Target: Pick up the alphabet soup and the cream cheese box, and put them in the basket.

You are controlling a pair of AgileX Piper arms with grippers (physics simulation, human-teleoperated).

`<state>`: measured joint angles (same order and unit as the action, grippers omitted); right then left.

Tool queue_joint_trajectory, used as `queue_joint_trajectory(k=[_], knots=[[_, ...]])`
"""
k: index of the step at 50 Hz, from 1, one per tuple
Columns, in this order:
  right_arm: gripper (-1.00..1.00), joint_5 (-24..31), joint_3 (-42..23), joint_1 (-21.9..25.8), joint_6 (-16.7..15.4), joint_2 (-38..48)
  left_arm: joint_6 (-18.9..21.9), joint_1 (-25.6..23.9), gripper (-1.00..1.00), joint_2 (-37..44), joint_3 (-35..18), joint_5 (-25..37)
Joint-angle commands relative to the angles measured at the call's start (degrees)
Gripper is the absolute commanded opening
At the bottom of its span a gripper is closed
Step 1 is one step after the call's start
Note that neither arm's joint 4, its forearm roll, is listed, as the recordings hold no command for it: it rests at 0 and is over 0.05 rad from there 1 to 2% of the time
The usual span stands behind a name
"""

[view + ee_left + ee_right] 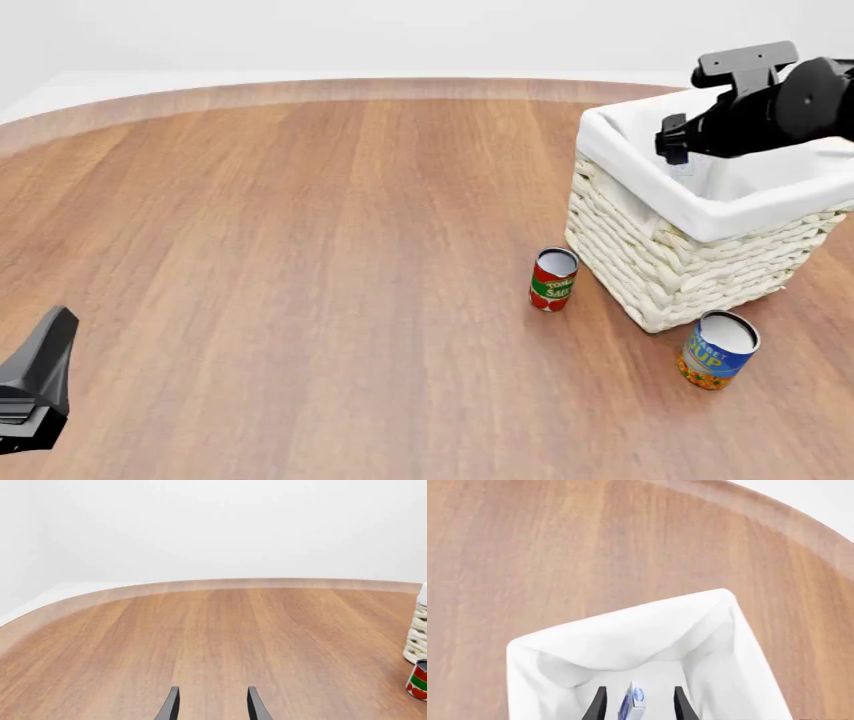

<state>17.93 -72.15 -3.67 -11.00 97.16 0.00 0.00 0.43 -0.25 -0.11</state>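
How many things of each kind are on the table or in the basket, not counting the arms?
Cans: 2, the alphabet soup and the tomato sauce can
Boxes: 1, the cream cheese box
Baskets: 1, the basket
Total: 4

I see a tomato can (pixel 553 279), red and green with a white top, standing upright on the wooden surface (pixel 294 260), well ahead and to the right of my left fingers (pixel 172 707). The surface has a curved, paler far edge, and a plain white backdrop (pixel 213 525) lies beyond it.
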Motion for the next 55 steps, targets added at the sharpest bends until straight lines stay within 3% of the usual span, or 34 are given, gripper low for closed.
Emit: queue_joint_trajectory(k=[1, 40, 55], knots=[[1.00, 0.68, -0.80, -0.71, -0.21, 0.13, 0.00, 0.00, 1.00, 0.00, 0.00, 0.00], [1.00, 0.53, 6.41, 3.99, 2.88, -14.46, 0.00, 0.00, 1.00, 0.00, 0.00, 0.00], [1.00, 3.26, 6.94, 5.17, 2.24, -19.40, 0.00, 0.00, 1.00, 0.00, 0.00, 0.00]])
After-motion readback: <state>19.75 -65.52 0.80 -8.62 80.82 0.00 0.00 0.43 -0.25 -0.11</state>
